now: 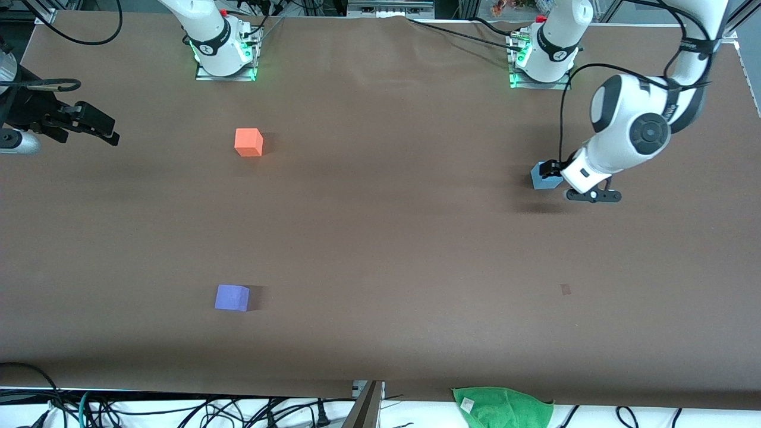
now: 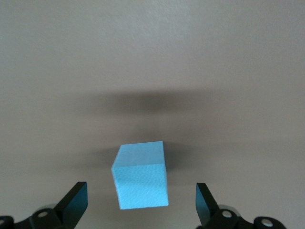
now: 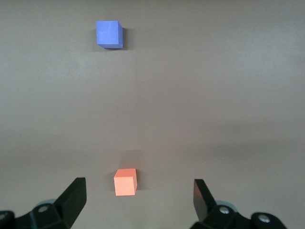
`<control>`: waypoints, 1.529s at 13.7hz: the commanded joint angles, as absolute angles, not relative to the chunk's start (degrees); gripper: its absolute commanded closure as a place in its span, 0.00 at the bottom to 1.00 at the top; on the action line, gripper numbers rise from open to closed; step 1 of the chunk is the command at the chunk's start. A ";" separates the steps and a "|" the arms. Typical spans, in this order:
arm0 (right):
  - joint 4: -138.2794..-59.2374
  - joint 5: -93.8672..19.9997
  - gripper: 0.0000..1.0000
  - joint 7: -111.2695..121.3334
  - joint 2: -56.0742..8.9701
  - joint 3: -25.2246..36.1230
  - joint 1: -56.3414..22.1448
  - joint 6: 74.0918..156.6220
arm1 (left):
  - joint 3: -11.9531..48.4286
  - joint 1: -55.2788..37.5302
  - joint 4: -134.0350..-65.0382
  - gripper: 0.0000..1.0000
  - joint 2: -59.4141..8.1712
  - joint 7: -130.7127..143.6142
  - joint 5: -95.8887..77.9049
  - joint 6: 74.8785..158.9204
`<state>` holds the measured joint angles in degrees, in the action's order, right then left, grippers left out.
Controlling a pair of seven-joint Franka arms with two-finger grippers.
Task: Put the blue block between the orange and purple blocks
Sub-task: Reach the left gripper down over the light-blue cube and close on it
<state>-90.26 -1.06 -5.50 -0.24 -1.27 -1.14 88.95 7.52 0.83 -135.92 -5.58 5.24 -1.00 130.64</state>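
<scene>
The light blue block point(image 1: 542, 178) sits on the brown table toward the left arm's end. My left gripper point(image 1: 553, 169) is low over it and open. In the left wrist view the blue block point(image 2: 141, 181) lies between the open fingers point(image 2: 76, 200) with a gap on each side. The orange block point(image 1: 248, 142) sits near the right arm's base. The purple block point(image 1: 232, 297) sits nearer the front camera, roughly in line with it. My right gripper point(image 1: 89, 125) hangs open and empty over the table's edge at the right arm's end. Its wrist view shows the orange block point(image 3: 126, 182) and the purple block point(image 3: 109, 34).
A green cloth point(image 1: 502, 407) lies off the table's near edge. A small dark mark point(image 1: 565, 289) is on the table surface. Cables hang along the near edge and around both arm bases.
</scene>
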 commanded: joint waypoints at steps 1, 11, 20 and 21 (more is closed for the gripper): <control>-90.09 -1.85 0.01 -4.66 0.09 -1.14 -0.88 88.33 | 8.52 0.79 -144.20 0.00 -3.43 5.89 -2.37 141.11; -89.91 -1.67 0.01 -4.40 -0.18 -1.76 -1.23 89.74 | 8.88 2.28 -145.55 0.00 -6.06 5.97 2.81 144.23; -89.91 -1.49 0.01 1.49 -0.18 -1.67 -1.14 90.61 | 8.96 2.72 -145.37 0.61 -11.43 7.65 2.29 146.25; -89.91 -1.76 0.01 1.49 -0.18 -1.58 -1.14 90.79 | 8.96 2.72 -145.28 0.81 -11.25 7.73 2.29 145.81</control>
<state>-90.26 -1.05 0.30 -0.27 -1.71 -1.30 90.47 8.46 2.20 -145.53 -11.18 6.52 1.53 145.43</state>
